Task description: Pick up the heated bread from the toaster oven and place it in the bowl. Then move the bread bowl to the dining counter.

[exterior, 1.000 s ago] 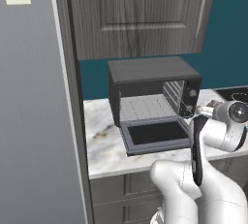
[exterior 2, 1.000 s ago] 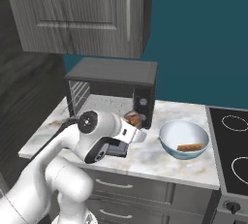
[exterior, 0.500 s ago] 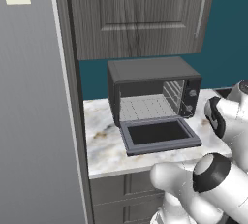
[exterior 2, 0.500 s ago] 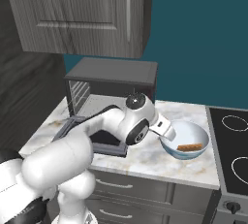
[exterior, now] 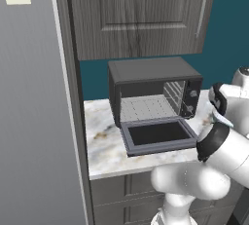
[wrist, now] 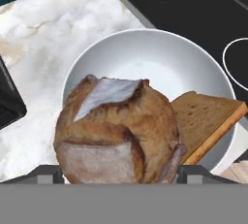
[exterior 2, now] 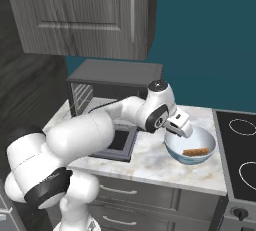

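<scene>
Marble counter [exterior 2: 150, 160] beneath dark wall cupboards, cooktop [exterior 2: 240, 150] at far right. Toaster oven [exterior: 153, 90] left of centre, door dropped flat, rack bare. Bowl [exterior 2: 190, 146] right of oven, just beside cooktop, a tan slice [wrist: 206, 119] leaning inside. Gripper [exterior 2: 179, 125] poised over bowl's left rim, jaws spread wide around a round crusty loaf, the heated bread [wrist: 116, 131], directly above the bowl. Judged: fetch done; release into bowl next, carry to dining counter untouched.

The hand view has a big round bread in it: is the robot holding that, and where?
Yes, the round loaf sits between the end effector fingertips, held by its sides, above the bowl.
</scene>
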